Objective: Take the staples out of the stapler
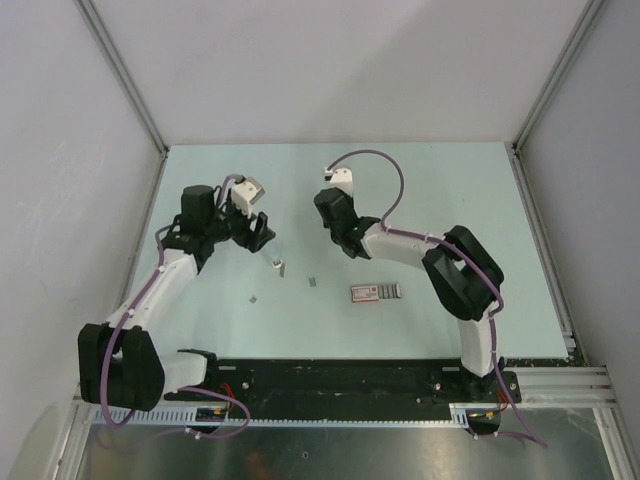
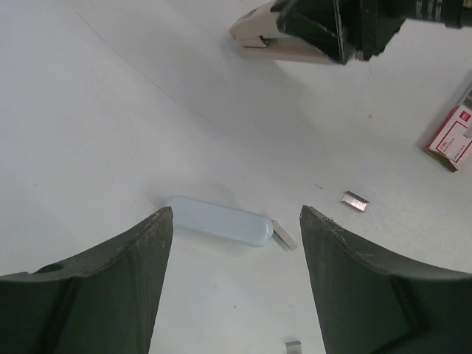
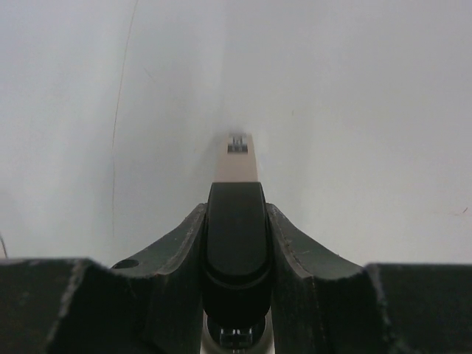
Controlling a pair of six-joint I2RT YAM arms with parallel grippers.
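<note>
Stapler (image 3: 235,158) in right claw (image 3: 236,215), unseen overhead

stapler (image 2: 258,33) half hidden behind the right fingers (image 2: 324,28).

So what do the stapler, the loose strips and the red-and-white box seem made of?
The stapler looks plastic: matte cream top, smooth black part. The strips look metal: grey glints. The box is probably printed cardboard: dull, squared edges.

Left fingers (image 2: 110,287) spread apart; right fingers (image 3: 184,247) clamped.
</note>
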